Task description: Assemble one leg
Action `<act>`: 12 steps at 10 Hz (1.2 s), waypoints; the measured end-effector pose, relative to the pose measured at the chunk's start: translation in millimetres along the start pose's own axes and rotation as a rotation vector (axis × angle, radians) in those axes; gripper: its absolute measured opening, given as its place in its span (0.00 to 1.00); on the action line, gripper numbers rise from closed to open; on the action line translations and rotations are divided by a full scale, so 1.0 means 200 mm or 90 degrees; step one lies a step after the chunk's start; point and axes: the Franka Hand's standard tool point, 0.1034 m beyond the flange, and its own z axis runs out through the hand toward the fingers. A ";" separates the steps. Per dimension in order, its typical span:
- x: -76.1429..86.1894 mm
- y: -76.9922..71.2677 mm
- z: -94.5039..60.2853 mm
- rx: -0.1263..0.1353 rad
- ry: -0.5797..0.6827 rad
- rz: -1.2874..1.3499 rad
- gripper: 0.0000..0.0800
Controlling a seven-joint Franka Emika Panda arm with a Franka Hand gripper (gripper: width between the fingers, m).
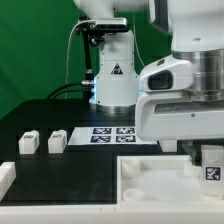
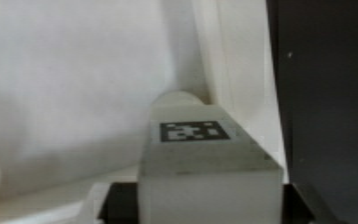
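Note:
My gripper [image 1: 209,160] is shut on a white leg [image 1: 211,168] at the exterior view's right and holds it over the right part of the large white tray [image 1: 150,182]. In the wrist view the leg [image 2: 202,165] stands out from between my two dark fingers [image 2: 130,202], with its black-and-white tag facing the camera. Its far end is near the tray's raised wall [image 2: 240,60], and whether it touches I cannot tell. Two more white legs [image 1: 29,142] [image 1: 57,141] lie on the black table at the left.
The marker board [image 1: 112,133] lies mid-table in front of the arm's base [image 1: 112,80]. Another white part [image 1: 5,180] pokes in at the lower left edge. The black table [image 2: 327,90] shows beside the tray in the wrist view.

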 end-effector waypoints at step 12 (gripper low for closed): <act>-0.02 0.00 0.02 0.070 0.013 0.669 0.72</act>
